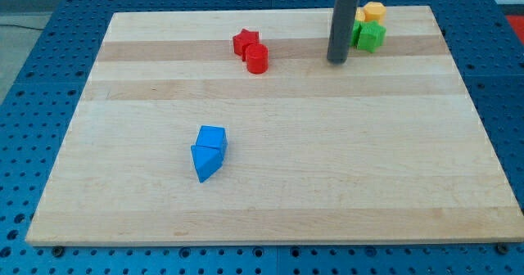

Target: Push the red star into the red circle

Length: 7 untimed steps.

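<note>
1. The wooden board [278, 201] lies on a blue table with little holes [37, 78]. All the blocks sit on the board.
2. The red star [245, 42] and the red circle [257, 59] are near the view's top edge of the board, a bit left of the middle. There is some bare wood between them and that edge.
3. The big middle of the board, and the view's right and bottom parts, are bare wood with lots of room to slide.
4. The red star is small, bright red and has points. It lies flat on the wood.
5. The red circle is a short, round red block. It sits just below and a little to the right of the star. The two are touching, or almost touching.
6. My tip [336, 61] is the bottom end of a dark rod. It rests on the board to the view's right of the red pair, well apart from them.
7. The star is to the left of my tip and a little higher in the view.
8. There are no jaws here, only the plain rod, so nothing is held.
9. A green block [370, 36] sits just right of the rod, and an orange block [373, 12] is above it. A yellow block [360, 18] peeks out beside the rod.
10. A blue cube [213, 138] and a blue pointed block [205, 163] touch each other at the lower left, far from my tip.
</note>
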Motion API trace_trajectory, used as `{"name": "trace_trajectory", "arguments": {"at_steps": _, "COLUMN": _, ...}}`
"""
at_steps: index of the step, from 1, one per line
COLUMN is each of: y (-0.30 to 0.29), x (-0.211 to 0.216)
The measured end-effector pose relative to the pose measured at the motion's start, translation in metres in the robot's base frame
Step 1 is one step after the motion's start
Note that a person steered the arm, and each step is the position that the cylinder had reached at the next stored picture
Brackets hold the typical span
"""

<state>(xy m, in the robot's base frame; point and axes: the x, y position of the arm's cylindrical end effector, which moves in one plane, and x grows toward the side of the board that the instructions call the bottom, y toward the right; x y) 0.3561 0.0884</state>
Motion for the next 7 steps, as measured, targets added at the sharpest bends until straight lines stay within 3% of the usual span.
{"name": "trace_trajectory", "arguments": {"at_steps": 1, "y": -0.063, "x": 0.071}}
{"name": "trace_trajectory", "arguments": {"at_steps": 2, "y": -0.140, "x": 0.041}}
{"name": "trace_trajectory", "arguments": {"at_steps": 4, "y": -0.132, "x": -0.029}}
{"name": "trace_trajectory", "arguments": {"at_steps": 7, "y": -0.029, "x": -0.047}}
